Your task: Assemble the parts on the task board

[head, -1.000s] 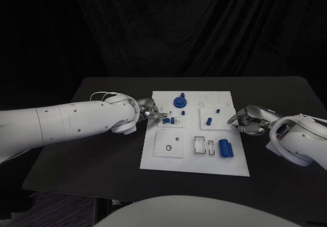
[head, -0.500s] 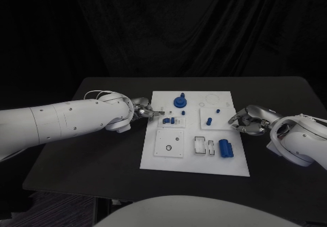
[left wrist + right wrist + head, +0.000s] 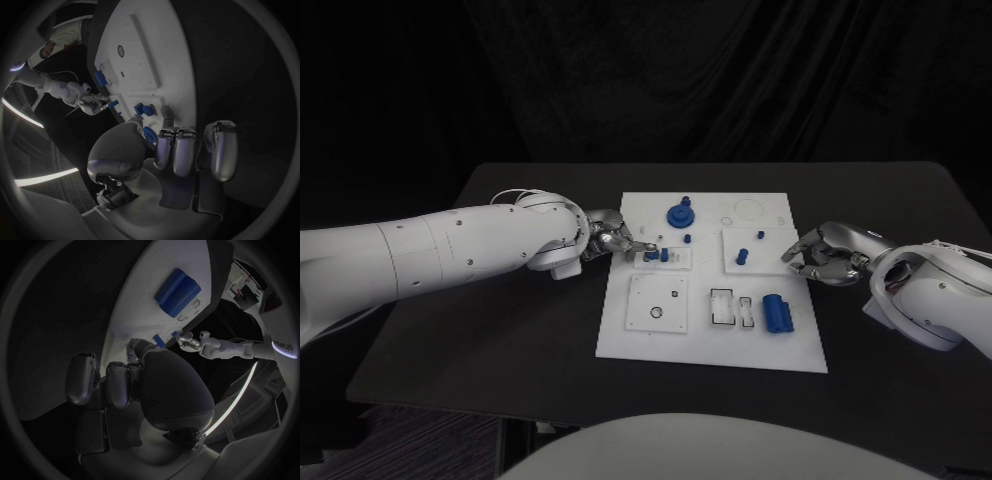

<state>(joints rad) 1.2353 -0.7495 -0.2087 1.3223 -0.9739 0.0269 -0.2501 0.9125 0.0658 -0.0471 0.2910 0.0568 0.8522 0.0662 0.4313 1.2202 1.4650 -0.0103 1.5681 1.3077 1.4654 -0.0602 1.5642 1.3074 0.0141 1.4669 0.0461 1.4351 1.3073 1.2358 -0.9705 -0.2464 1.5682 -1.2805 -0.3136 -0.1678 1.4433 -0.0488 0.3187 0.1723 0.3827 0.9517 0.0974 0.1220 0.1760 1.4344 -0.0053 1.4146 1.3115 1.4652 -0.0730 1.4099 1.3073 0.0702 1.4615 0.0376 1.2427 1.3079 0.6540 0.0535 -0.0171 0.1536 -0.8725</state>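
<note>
Near edge of the task board (image 3: 711,355): bare white strip, with open black counter (image 3: 502,340) to its left and in front. Next row back: square plate with ring hole (image 3: 658,303), slotted block (image 3: 723,307), large blue cylinder part (image 3: 777,313) lying flat. Mid board: small blue parts (image 3: 656,256) with left robot hand (image 3: 620,243) at the board's left edge, fingertips reaching these pieces; whether it is pinching one, cannot tell. Right robot hand (image 3: 822,256) just off the board's right edge, fingers curled in, nothing seen in them. Two small blue pegs (image 3: 743,256) lie between the hands. Far end: blue round knob part (image 3: 681,214), faint circular recess (image 3: 750,211). Counter beyond board open, dark.
</note>
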